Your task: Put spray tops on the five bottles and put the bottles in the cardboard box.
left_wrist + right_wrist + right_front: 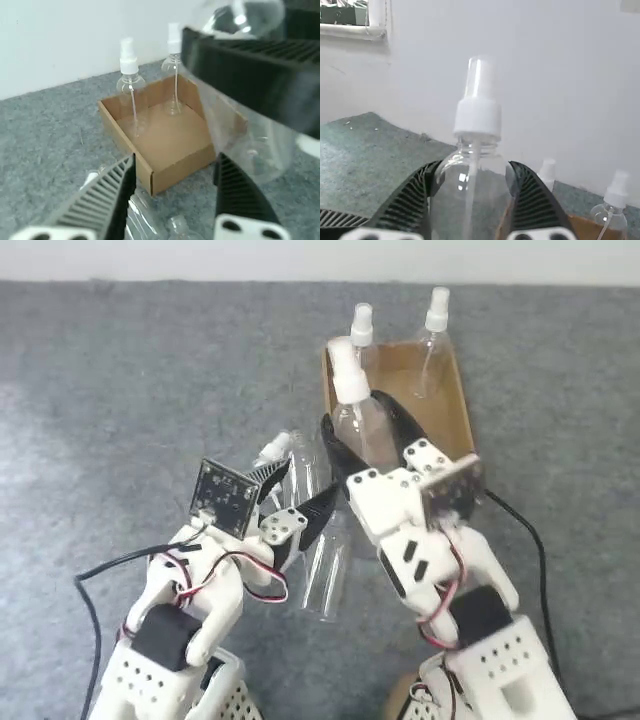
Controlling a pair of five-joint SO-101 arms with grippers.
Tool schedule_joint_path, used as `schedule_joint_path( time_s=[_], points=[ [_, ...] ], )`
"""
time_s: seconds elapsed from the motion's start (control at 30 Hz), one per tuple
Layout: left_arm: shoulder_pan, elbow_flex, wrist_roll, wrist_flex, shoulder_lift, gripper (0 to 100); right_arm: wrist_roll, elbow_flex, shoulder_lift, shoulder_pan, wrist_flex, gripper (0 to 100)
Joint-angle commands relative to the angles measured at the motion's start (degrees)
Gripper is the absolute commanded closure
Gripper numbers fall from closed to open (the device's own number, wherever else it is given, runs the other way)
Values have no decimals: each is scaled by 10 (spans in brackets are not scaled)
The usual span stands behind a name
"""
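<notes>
My right gripper (365, 435) is shut on an upright clear bottle (352, 405) with a white spray top, held over the near left corner of the cardboard box (465, 410). In the right wrist view the jaws (472, 172) clamp the bottle's (475, 150) shoulder. Two capped bottles (360, 328) (434, 320) stand at the box's far side. My left gripper (175, 160) is open above clear bottles (147, 222) lying on the table, facing the box (122, 132). One lying bottle (280, 452) has a loose spray top beside it; another (325, 565) lies beside the left arm.
Grey carpet-like cloth covers the table (120, 390), with free room to the left and far right of the box. The right arm's black cable (530, 530) runs along its right side. The two arms stand close together near the lying bottles.
</notes>
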Motion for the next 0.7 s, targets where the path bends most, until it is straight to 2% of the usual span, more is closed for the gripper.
schedule_joint_path(
  time_s=[0.0,0.23,0.47,0.57,0.67],
  points=[
    [3,-5,28,-18,-7,718,-7,-69,92,-30,-1,993],
    [1,-4,28,-19,-3,716,-5,-132,156,-44,15,993],
    [3,17,28,-46,-3,717,-8,-215,153,-83,197,993],
    [0,38,25,-82,-3,717,-5,-244,153,-88,249,993],
    [0,40,25,-83,-3,717,-5,-265,153,-86,285,993]
  ],
)
